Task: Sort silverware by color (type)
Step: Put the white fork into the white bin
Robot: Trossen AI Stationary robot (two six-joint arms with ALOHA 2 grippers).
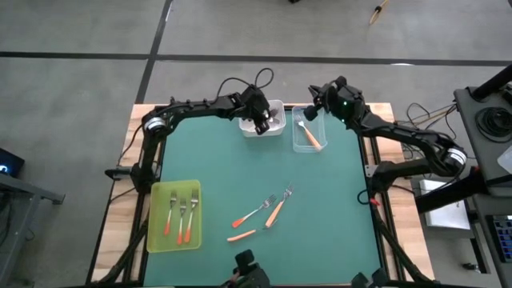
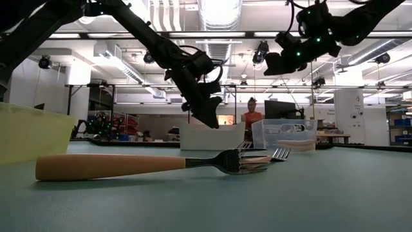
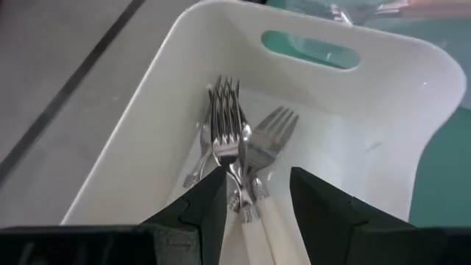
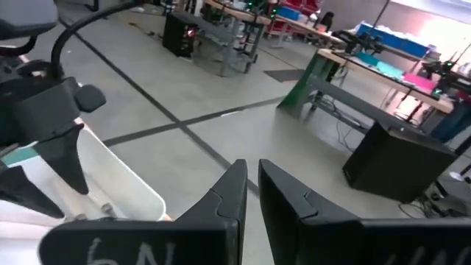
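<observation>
Two characters, "6N", are readable on the right gripper (image 4: 250, 193) body in the right wrist view; no other writing is legible. Left gripper (image 1: 262, 124) hangs over the white tray (image 1: 278, 106) at the table's far edge, fingers parted and empty above white-handled forks (image 3: 237, 151) lying inside; right gripper sits above the clear tray (image 1: 299, 142), fingers nearly together, grasping nothing; one light orange fork (image 1: 310, 133) lies in that tray. Three red-orange forks (image 1: 182, 217) rest in the yellow-green tray (image 1: 160, 240) at the near left corner; three loose forks (image 1: 263, 213) lie mid-table, with bare green surface (image 1: 216, 164) all around them.
</observation>
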